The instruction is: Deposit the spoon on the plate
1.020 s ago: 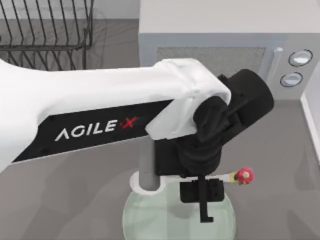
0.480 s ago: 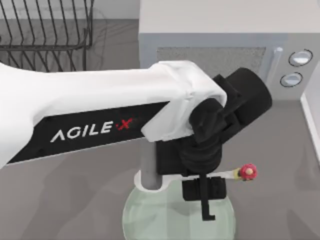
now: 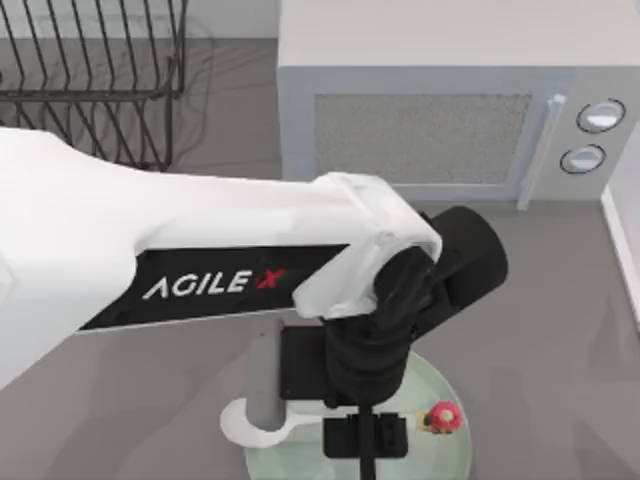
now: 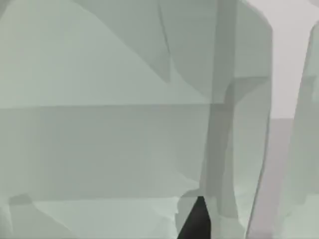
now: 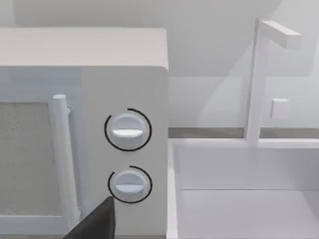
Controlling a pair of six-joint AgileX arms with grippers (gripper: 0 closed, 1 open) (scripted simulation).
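The left arm reaches across the grey bench (image 3: 560, 330) from the top view's left, its left pincer (image 3: 365, 445) low over the plate (image 3: 440, 455) at the near edge. Whether its fingers are spread or pinching cannot be told. The spoon (image 3: 250, 428) lies beneath the arm, its white bowl at the plate's left rim and its pink-tipped handle end over the plate's right part. Behind stands a pale microwave (image 3: 420, 135) with two round dials (image 5: 127, 130), a wire rack (image 3: 90, 70) to its left and a white sink (image 5: 239, 189) to its right
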